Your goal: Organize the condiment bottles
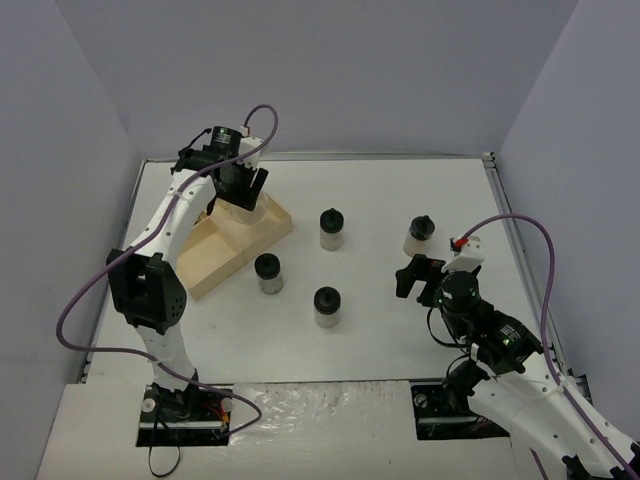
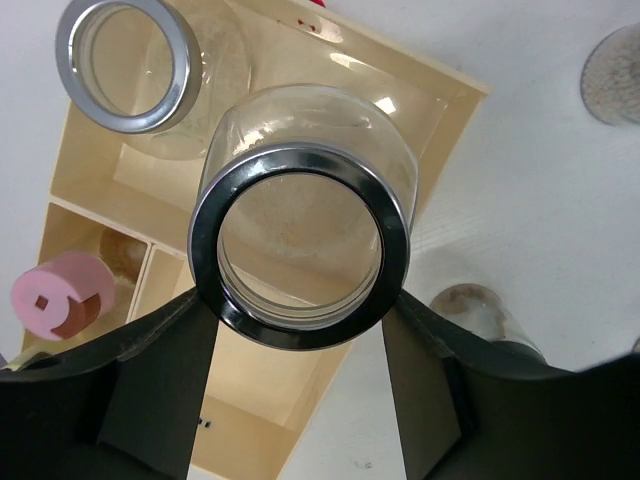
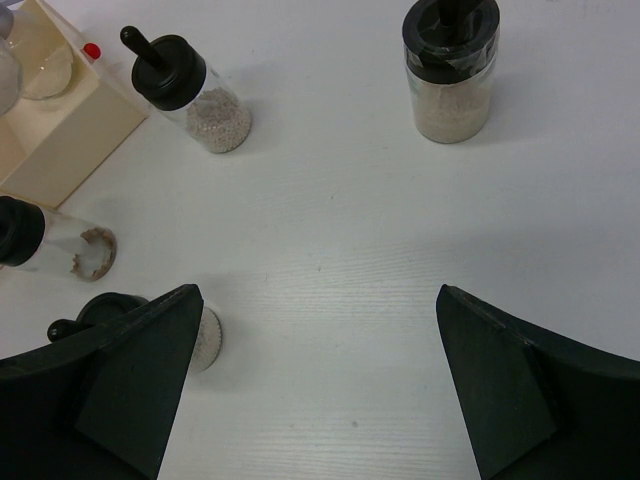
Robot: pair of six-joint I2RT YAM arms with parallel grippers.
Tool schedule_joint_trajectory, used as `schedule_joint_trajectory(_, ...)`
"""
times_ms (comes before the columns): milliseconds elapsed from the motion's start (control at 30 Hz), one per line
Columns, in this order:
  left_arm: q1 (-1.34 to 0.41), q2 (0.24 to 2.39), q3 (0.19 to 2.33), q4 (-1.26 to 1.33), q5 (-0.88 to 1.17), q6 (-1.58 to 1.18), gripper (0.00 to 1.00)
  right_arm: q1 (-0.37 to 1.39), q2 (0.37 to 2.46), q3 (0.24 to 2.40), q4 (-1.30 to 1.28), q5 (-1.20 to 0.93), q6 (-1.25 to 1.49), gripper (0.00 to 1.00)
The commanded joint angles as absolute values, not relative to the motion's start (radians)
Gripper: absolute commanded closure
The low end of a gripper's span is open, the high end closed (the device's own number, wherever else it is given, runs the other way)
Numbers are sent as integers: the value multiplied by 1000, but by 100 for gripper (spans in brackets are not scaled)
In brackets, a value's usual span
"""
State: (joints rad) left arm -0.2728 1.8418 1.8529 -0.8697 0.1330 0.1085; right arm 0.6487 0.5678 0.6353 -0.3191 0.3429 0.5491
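The right tool (image 1: pixel 408 277) hangs well above the table (image 1: pixel 380 345), fingers (image 3: pixel 130 385) spread wide with only bare table between them. Four black-capped jars stand upright, long axes vertical, well apart from one another: near jar (image 1: pixel 327 306), left jar (image 1: pixel 268 272), middle jar (image 1: pixel 331 228) and right jar (image 1: pixel 420 235). The right jar is just beyond the right tool. The right wrist view shows their pale grainy fill and the near jar half hidden behind a finger. There is open table around each jar, and the widest gap lies between the middle and right jars.

Farther off, the tray (image 1: pixel 220 255) lies at a slant close to the table's left edge. The left tool (image 1: pixel 243 190) reaches down over its far end. From above, the arm hides what it holds. The left wrist view shows it pinching a held jar (image 2: pixel 300 180), silver-rimmed, by the rim, one finger (image 2: pixel 150 400) on each side. The rim faces the camera and the body runs away from it along the tool's line, over the tray's large compartment. It is held clear of the tray floor. A second jar (image 2: pixel 125 60) with the same rim sits in that compartment toward its far corner, close beside the held one. A pink-capped jar (image 2: pixel 62 295) sits in a smaller compartment.
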Motion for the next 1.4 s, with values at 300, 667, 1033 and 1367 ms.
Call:
schedule_joint_trajectory(300, -238, 1907, 1789, -667, 220, 102, 100, 655, 588, 638, -273, 344, 555, 0)
schedule_joint_trajectory(667, -235, 1906, 1698, -640, 233, 73, 78, 660, 589, 637, -273, 345, 555, 0)
schedule_joint_trajectory(1033, -230, 1602, 1684, -696, 162, 24, 24, 661, 586, 638, -271, 334, 549, 0)
schedule_joint_trajectory(1367, -267, 1239, 1378, -640, 288, -114, 6, 667, 571, 626, -259, 330, 546, 0)
